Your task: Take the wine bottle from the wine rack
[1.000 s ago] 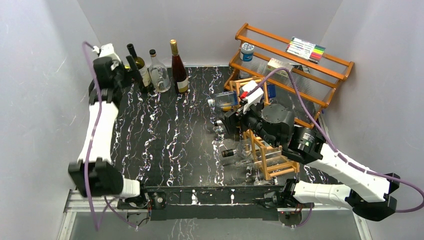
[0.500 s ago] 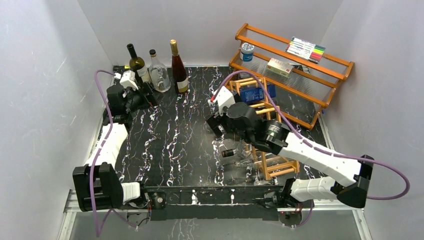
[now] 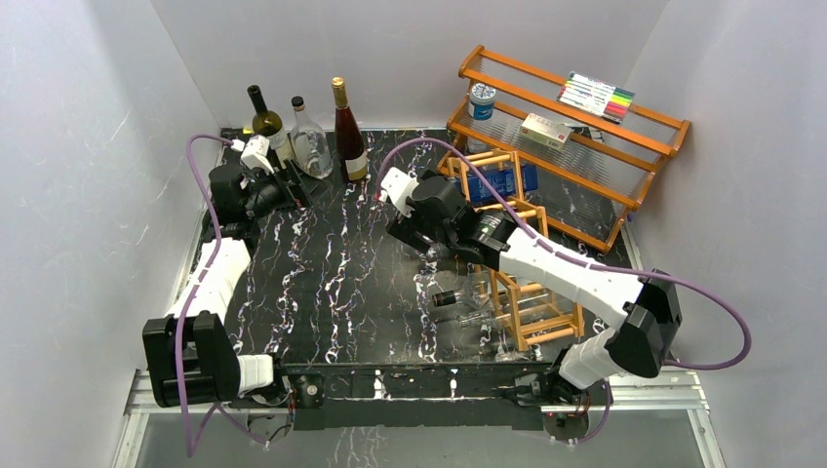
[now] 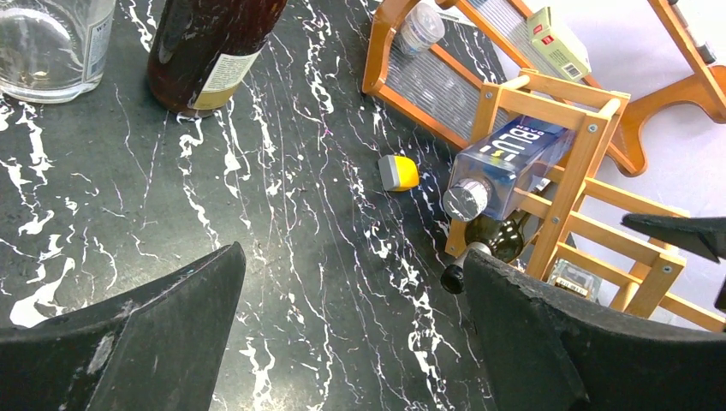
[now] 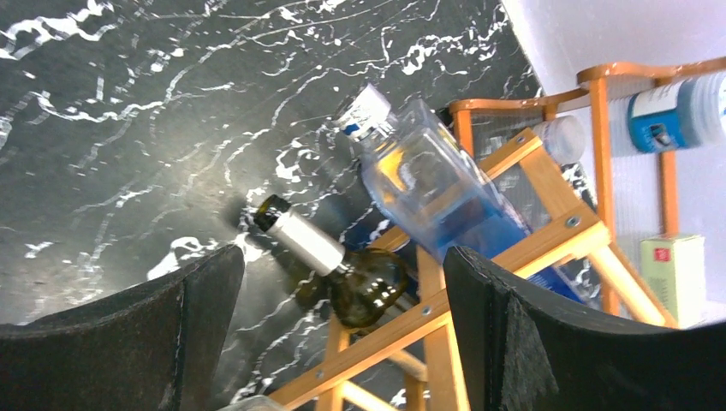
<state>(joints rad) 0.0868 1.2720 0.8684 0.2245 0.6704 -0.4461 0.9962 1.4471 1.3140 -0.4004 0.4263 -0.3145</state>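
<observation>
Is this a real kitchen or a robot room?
Probably a robot test booth, not a kitchen: plain white walls box in a black marbled table, a left arm and right arm are bolted at its near edge, and a wine bottle lies in a wine rack.

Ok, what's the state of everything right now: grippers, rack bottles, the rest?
Left gripper: open, empty.
Right gripper: open, empty, facing the bottle necks.
Wine bottle: lying in the rack, lower cell, neck sticking out.
Blue bottle: lying in the cell above, capped.
Clear bottle: lying in the rack's near end.
Rack: upright.
Back bottles: three, standing.
</observation>
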